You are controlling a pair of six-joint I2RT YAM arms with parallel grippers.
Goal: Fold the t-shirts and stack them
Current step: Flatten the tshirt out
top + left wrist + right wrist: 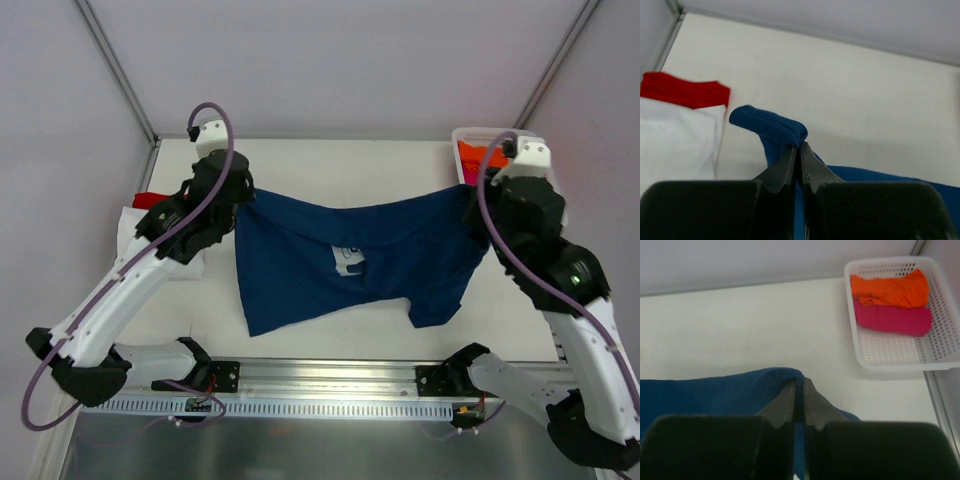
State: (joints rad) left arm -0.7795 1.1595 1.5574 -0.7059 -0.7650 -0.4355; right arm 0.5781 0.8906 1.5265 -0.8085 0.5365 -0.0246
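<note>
The navy t-shirt [330, 265] is stretched sideways between the two arms above the middle of the counter [330, 165]. The left pincer [243, 195] is closed tight on one upper corner and the right pincer [470, 195] is closed tight on the other, with a fold of blue cloth nipped between each pair of tips in the wrist views. The gripped edge is the shirt's long axis for now. It runs left to right, sagging a little in the middle, and both arms are equally near since each owns an end. From that edge the cloth falls away toward the arm bases, white chest print [348, 262] facing up, and the lower part seems to trail onto the counter (whether the held edge is hem or shoulders I cannot tell). Any laying-down or folding would probably run along that far-to-near line, with both pincers travelling together so the edge keeps straight. A white t-shirt [675, 140] with a red t-shirt [685, 90] just behind it lies to the left. An orange t-shirt [890, 290] and a magenta t-shirt [895, 320] sit in the mesh basket [890, 365] at far right.
</note>
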